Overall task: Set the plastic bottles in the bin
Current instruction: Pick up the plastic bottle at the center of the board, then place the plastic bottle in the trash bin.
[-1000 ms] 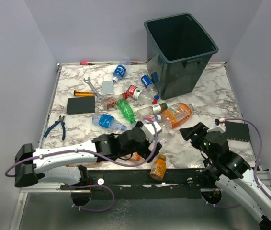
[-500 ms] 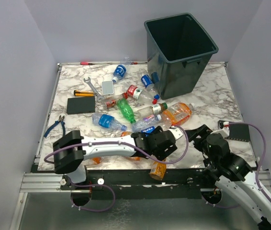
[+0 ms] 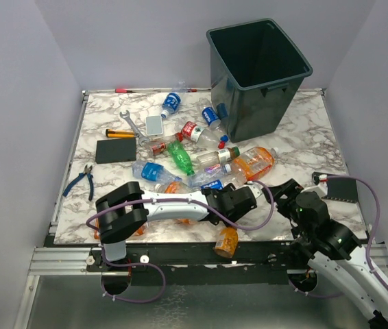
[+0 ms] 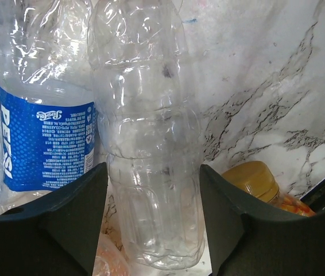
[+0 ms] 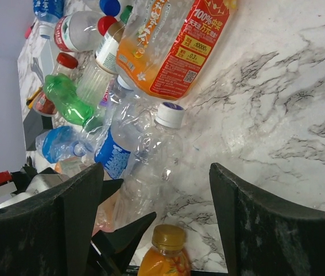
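White "PEPSI" lettering, running sideways down the blue label [image 4: 45, 144] of a clear bottle [image 4: 36, 52]; fine print beside it too small to read. "100%" beside Chinese characters and a QR code on the red label [image 5: 200, 40] of an orange bottle [image 5: 145, 57].

Pale lilac walls [image 3: 112, 41] close in three sides of a marble-topped table [image 3: 304, 130]. Soft, even light; a metal rail [image 3: 64, 259] fronts it.

The plastic bottles [image 3: 180, 157] lie clustered on the table [image 3: 297, 130], bin [image 3: 259, 75] behind them rightward, pliers [image 3: 81, 181] to their left.
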### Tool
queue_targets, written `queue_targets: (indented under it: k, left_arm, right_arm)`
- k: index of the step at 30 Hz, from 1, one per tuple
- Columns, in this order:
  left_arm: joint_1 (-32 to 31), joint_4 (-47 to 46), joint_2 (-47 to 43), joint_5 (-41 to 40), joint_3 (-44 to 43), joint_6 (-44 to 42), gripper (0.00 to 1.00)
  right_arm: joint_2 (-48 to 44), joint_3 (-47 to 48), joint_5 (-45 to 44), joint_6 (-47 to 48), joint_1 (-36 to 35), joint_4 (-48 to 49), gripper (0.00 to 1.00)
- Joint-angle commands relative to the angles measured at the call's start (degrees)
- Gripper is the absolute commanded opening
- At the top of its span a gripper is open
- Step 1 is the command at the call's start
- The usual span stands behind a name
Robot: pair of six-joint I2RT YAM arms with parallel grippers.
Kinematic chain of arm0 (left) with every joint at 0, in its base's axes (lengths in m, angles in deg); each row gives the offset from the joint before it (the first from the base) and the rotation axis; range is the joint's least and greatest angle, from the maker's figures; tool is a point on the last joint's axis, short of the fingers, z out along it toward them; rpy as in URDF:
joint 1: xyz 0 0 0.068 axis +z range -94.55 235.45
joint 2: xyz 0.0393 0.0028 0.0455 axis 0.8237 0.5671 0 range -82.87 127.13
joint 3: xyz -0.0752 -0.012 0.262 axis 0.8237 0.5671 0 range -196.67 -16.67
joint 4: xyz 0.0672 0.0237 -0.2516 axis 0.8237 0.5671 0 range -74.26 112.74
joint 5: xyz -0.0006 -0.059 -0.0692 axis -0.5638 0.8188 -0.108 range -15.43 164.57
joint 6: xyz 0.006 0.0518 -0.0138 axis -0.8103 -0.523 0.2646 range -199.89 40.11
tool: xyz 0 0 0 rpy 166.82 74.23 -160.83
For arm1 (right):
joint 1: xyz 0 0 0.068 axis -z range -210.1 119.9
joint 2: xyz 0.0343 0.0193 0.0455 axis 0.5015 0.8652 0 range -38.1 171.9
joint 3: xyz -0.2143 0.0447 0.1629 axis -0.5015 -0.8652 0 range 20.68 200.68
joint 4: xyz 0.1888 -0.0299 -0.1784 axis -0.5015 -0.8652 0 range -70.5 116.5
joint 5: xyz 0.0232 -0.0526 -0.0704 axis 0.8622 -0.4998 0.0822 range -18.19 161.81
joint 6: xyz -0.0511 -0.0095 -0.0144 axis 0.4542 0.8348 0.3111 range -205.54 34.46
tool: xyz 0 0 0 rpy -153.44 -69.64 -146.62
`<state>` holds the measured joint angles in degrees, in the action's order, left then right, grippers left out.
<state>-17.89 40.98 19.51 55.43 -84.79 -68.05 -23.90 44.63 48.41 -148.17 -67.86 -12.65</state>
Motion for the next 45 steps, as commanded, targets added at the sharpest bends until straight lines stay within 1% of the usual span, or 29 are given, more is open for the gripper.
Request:
queue_targets:
  k: [1,3,5,6,8,10,12,15,17,19,23,26,29,32,35,37,40,42,45]
  left_arm:
    - [0.0,-1.0,1.8,0.3,0.3,-0.4,0.55]
    - [0.0,-1.7,1.5,0.4,0.6,-0.4,0.51]
    - [0.0,-2.3,1.2,0.6,0.9,-0.5,0.51]
    - [0.0,-2.5,1.2,0.9,1.0,-0.6,0.54]
    - [0.0,-2.5,1.6,1.5,1.1,-0.8,0.7]
    - [0.0,-2.5,1.9,1.9,1.3,-0.7,0.78]
    - [0.1,-2.7,2.4,2.2,1.4,-0.5,0.81]
    - [0.0,-3.4,2.8,2.4,1.7,-0.3,0.83]
    - [0.1,-4.0,2.9,2.7,1.9,-0.3,0.81]
    - [0.0,-4.3,2.9,2.8,2.0,-0.1,0.76]
    - [0.0,-5.2,1.7,2.3,2.2,0.1,0.59]
    - [0.0,-6.0,-1.6,0.9,2.4,0.1,0.47]
    - [0.0,-6.8,-7.2,-0.5,2.4,-0.9,0.4]
    - [0.0,-8.2,-15.3,-2.9,2.6,-2.2,0.38]
    - [0.2,-10.6,-24.3,-3.7,4.2,-4.5,0.35]
    - [0.2,-14.6,-32.1,-2.2,8.0,-6.9,0.35]
    - [0.7,-23.0,-44.9,1.1,16.6,-9.7,0.36]
    - [1.2,-27.8,-53.1,1.8,22.7,-10.0,0.36]
    - [1.7,-32.4,-63.3,1.4,32.1,-9.0,0.35]
  right_arm:
    - [-0.2,-0.4,0.8,-0.8,0.1,0.3,0.79]
    - [0.5,-0.1,1.6,-0.5,0.0,1.2,0.8]
    - [1.2,0.3,2.4,0.0,0.1,2.2,0.81]
    - [1.6,0.6,2.8,0.0,0.1,2.6,0.82]
    - [2.4,1.6,2.9,0.3,0.0,3.4,0.83]
    - [3.2,2.7,3.1,1.3,0.1,3.9,0.84]
    - [3.9,3.6,3.0,2.0,0.1,3.9,0.84]
    - [3.9,4.4,3.1,2.8,0.1,3.9,0.84]
    - [3.4,4.5,3.2,2.9,0.1,3.8,0.84]
    - [2.8,4.2,3.3,3.0,0.0,3.7,0.84]
    - [1.2,3.9,4.1,3.7,0.1,3.9,0.84]
    - [0.6,4.8,4.6,5.2,0.1,4.3,0.84]
    - [0.4,6.8,3.7,7.5,0.1,5.4,0.85]
    - [-0.2,10.2,2.9,10.7,0.1,7.6,0.95]
    - [-0.8,13.0,4.8,14.1,0.0,12.5,0.98]
    - [-0.8,14.2,8.4,16.6,0.1,17.2,0.98]
    - [1.9,15.9,18.8,21.8,0.1,24.1,0.98]
    - [6.2,18.0,26.4,25.5,0.0,25.9,0.98]
    - [14.3,20.2,31.0,26.9,0.1,26.4,0.97]
